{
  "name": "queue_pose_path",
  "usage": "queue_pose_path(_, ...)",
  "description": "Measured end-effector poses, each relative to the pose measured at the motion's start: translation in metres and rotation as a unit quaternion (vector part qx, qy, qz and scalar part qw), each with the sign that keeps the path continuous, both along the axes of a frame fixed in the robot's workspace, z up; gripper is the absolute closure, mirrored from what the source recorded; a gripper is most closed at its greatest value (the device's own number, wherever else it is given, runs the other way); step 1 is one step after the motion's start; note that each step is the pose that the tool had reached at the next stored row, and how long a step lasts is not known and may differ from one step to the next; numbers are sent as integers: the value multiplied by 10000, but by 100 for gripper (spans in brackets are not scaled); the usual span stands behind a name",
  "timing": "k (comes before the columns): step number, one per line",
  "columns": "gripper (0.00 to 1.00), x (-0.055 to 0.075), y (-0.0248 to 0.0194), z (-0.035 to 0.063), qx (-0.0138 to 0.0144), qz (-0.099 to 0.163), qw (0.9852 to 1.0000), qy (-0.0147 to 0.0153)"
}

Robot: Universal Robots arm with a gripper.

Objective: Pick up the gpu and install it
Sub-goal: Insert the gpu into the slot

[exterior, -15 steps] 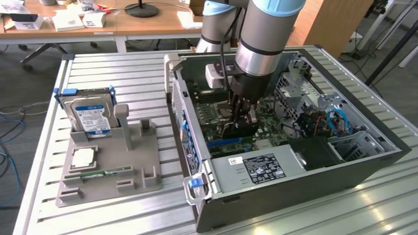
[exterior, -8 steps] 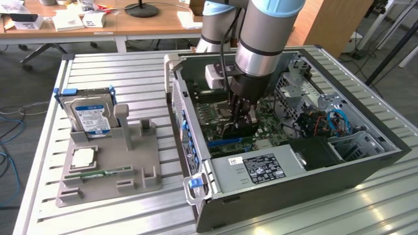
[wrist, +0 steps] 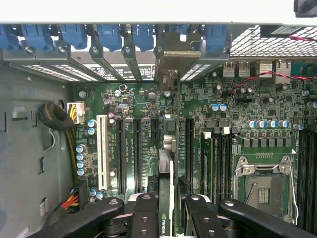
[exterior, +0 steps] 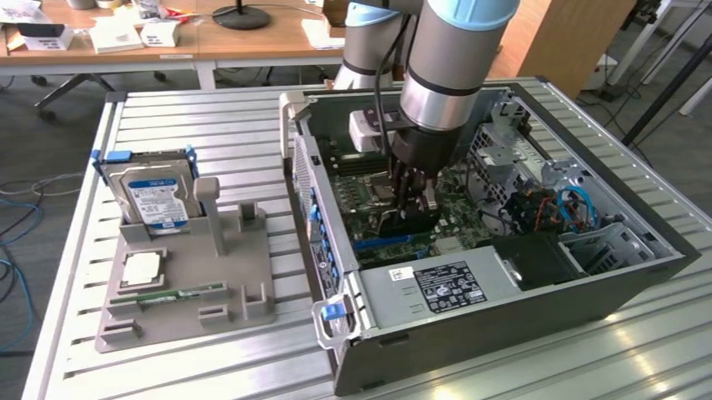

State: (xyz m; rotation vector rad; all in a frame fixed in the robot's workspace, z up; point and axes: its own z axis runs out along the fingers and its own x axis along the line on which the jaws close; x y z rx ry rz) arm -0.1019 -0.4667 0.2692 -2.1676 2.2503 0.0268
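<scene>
My gripper point(exterior: 409, 196) reaches down into the open computer case point(exterior: 623, 283) and is shut on the gpu point(exterior: 401, 223), a dark card held on edge just over the motherboard point(exterior: 368, 212). In the wrist view the gpu point(wrist: 167, 163) runs edge-on away from my black fingers point(wrist: 143, 213), lined up among the black expansion slots point(wrist: 136, 153). Its silver bracket point(wrist: 171, 64) sits against the case's rear slot openings. Whether the card's edge sits in a slot cannot be told.
A grey fixture point(exterior: 183, 283) at the exterior view's left holds a blue-labelled hard drive point(exterior: 156, 196), a CPU point(exterior: 142, 267) and a green RAM stick point(exterior: 167, 293). Inside the case are the power supply point(exterior: 445, 287), blue cables point(exterior: 573, 208), a white slot point(wrist: 102, 151) and the CPU socket point(wrist: 265, 186).
</scene>
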Motion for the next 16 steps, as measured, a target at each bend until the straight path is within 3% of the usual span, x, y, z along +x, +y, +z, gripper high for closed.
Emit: queue_pose_path(16,74,0,0,-46,-2,0,10000,0)
